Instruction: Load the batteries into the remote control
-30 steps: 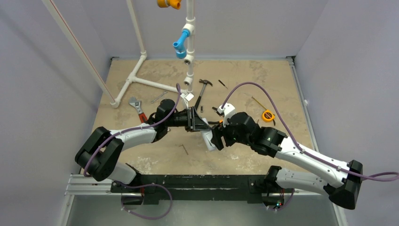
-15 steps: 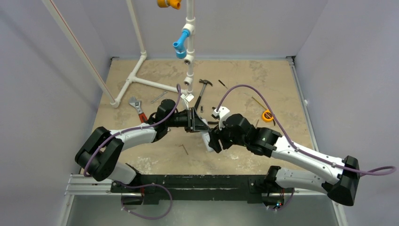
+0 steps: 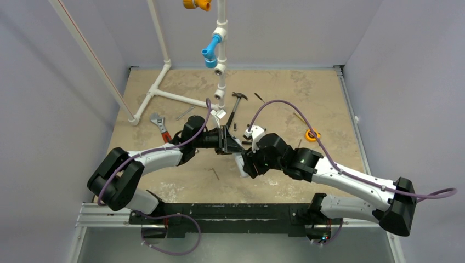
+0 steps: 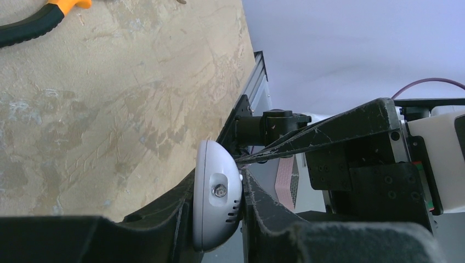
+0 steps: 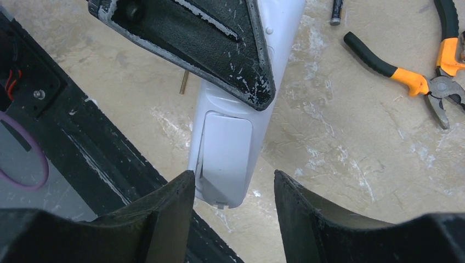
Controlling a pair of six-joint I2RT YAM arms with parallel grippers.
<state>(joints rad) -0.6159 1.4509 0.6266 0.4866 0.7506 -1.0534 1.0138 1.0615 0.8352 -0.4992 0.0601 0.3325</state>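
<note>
My left gripper (image 3: 227, 143) is shut on the white remote control (image 3: 240, 163) and holds it above the table, back side up. In the left wrist view the remote's rounded end (image 4: 216, 203) sits clamped between the fingers (image 4: 257, 208). In the right wrist view the remote's back (image 5: 225, 148) shows its battery cover panel, with the left edge slightly raised. My right gripper (image 5: 233, 178) is open, with its fingertips on either side of the remote's near end, and the left one is close to it. One dark battery (image 5: 336, 11) lies on the table beyond. The other battery is by the pliers.
Orange-handled pliers (image 5: 417, 82) lie right of the remote. A hex key (image 3: 215, 173), a hammer (image 3: 234, 107), a wrench (image 3: 159, 125), a tape measure (image 3: 312, 135) and a white pipe frame (image 3: 164, 93) are on the table. The black base rail (image 5: 66, 137) is close below.
My right arm has moved left, bringing its open gripper down around the remote's near end. The left arm and the remote have stayed still.
</note>
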